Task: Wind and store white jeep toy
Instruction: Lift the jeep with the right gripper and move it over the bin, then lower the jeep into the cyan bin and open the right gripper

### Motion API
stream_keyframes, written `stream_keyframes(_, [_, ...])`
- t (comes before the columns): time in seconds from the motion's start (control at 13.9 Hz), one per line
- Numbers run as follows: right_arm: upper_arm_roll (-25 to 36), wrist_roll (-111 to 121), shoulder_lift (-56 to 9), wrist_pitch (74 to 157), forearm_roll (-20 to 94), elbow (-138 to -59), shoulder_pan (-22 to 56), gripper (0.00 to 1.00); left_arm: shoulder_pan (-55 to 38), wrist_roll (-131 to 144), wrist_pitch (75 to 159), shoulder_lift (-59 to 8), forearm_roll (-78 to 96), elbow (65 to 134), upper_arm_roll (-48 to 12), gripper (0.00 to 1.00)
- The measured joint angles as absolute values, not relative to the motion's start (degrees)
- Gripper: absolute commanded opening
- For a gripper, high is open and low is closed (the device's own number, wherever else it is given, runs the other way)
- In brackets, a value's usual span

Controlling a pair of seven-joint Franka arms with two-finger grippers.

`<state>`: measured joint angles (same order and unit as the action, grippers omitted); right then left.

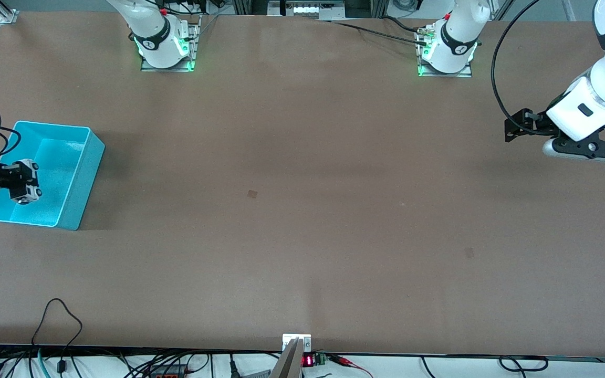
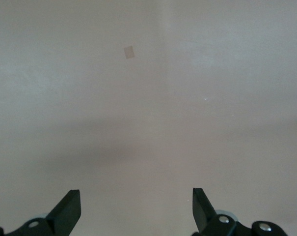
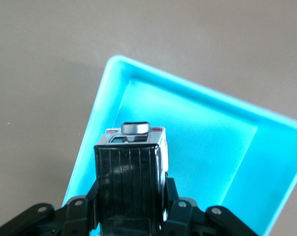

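Two grippers are in view, one per arm. The right gripper (image 1: pixel 25 181) hangs over the turquoise bin (image 1: pixel 83 176), its fingers (image 3: pixel 185 211) clamped on the white jeep toy (image 3: pixel 138 162). The toy is up in the air above the bin's inside, not resting on its floor. In the right wrist view the jeep's black roof panel faces the camera, ribbed with thin lines, with a grey spare wheel (image 3: pixel 135 127) at its outer end and white body edges on either side. No writing on the toy can be read.

The left gripper (image 1: pixel 518 126) waits over the bare table (image 1: pixel 302 236) at the left arm's end, well apart from the bin. Its two black fingers (image 2: pixel 67 211) stand spread wide with nothing between them.

One bin sits at the right arm's end of the table. One jeep is seen. Two small darker patches mark the brown tabletop, one (image 1: pixel 252 193) near the middle and one (image 1: pixel 469 252) nearer the front camera, toward the left arm's end. A small red number display (image 1: pixel 308 360) glows at the table's near edge, its digits too small to read.
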<state>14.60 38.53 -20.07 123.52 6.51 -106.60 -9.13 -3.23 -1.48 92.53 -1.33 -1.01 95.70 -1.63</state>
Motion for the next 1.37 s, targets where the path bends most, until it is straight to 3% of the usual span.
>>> stream_keyframes(0.22, [14.98, 33.21, -20.53, 125.33, 5.75, -109.77, -9.12, 0.0, -3.08, -1.48, 92.51, -1.31, -1.01, 95.16, -1.54, 1.0])
stream_keyframes(0.94, [17.9, 32.88, -20.65, 147.14, 5.67, -126.37, -10.65, 0.01, -2.82, -1.48, 88.41, -1.31, -1.01, 92.7, -0.83, 1.0])
stream_keyframes(1.08, [17.95, 33.46, -20.64, 149.06, 5.65, -128.08, -11.37, 0.3, -2.72, -1.48, 88.02, -1.31, -1.01, 92.51, -0.79, 1.0])
stream_keyframes(1.22, [17.95, 33.5, -20.52, 149.13, 5.65, -128.27, -11.68, 0.73, -2.67, -1.48, 87.69, -1.31, -1.01, 92.49, -0.79, 1.0])
stream_keyframes(1.3, [17.95, 33.51, -20.43, 149.03, 5.65, -128.27, -11.74, 1.0, -2.65, -1.48, 87.65, -1.31, -1.01, 92.49, -0.79, 1.0])
stream_keyframes(1.37, [17.95, 33.52, -20.32, 148.92, 5.65, -128.27, -11.76, 1.0, -2.61, -1.48, 87.61, -1.31, -1.01, 92.49, -0.79, 1.0])
